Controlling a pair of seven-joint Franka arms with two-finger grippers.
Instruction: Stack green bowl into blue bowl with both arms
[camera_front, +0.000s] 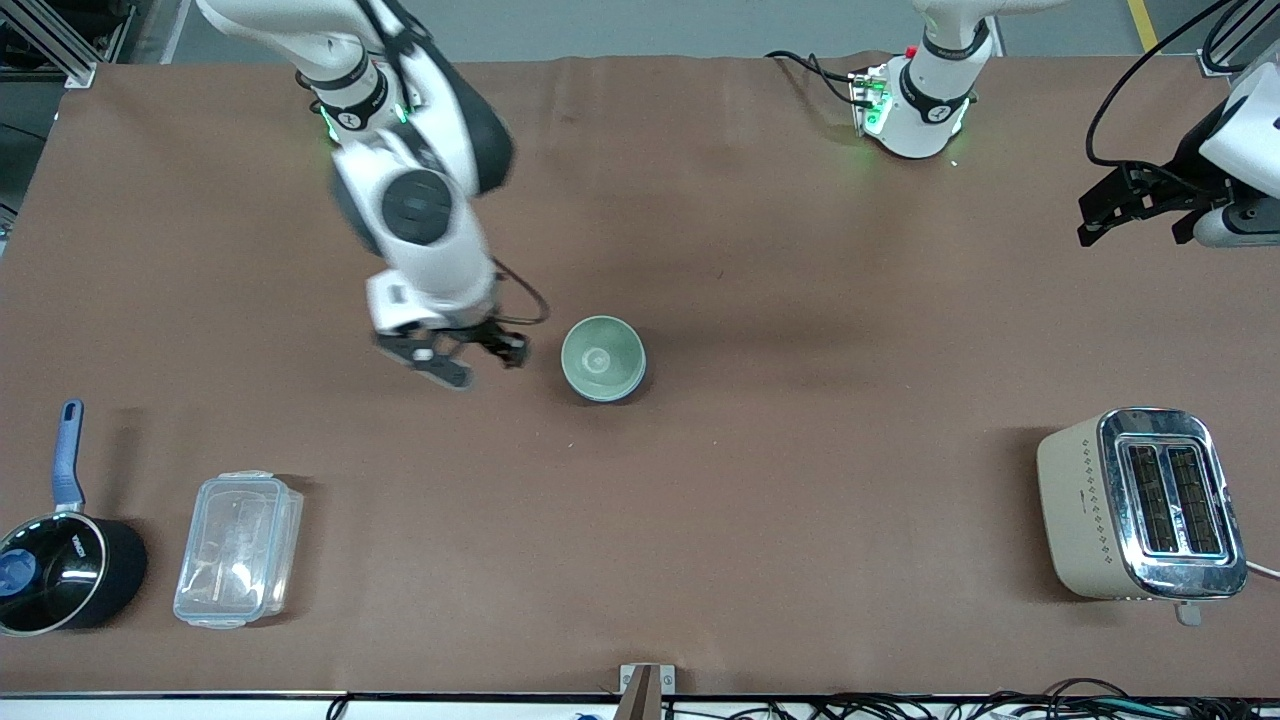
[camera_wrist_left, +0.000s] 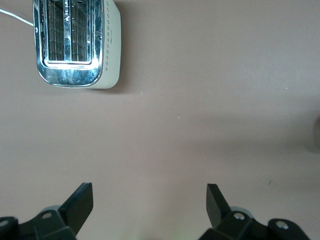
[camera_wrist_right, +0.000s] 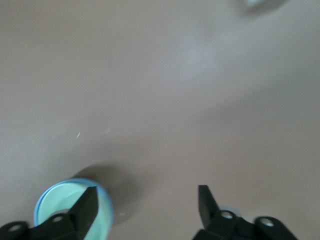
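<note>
The pale green bowl (camera_front: 600, 355) sits inside the blue bowl (camera_front: 639, 379) near the middle of the table; only a thin blue rim shows around it. My right gripper (camera_front: 478, 362) is open and empty, raised beside the stacked bowls toward the right arm's end. In the right wrist view the green inside (camera_wrist_right: 57, 205) and the blue rim (camera_wrist_right: 108, 210) show next to one finger of the open right gripper (camera_wrist_right: 147, 200). My left gripper (camera_front: 1085, 222) is open and empty, held up at the left arm's end of the table. It also shows in its own view (camera_wrist_left: 150, 197) over bare table.
A cream and chrome toaster (camera_front: 1140, 505) stands nearer the front camera at the left arm's end; it also shows in the left wrist view (camera_wrist_left: 75, 42). A black saucepan with a blue handle (camera_front: 60, 565) and a clear plastic container (camera_front: 238, 548) sit at the right arm's end.
</note>
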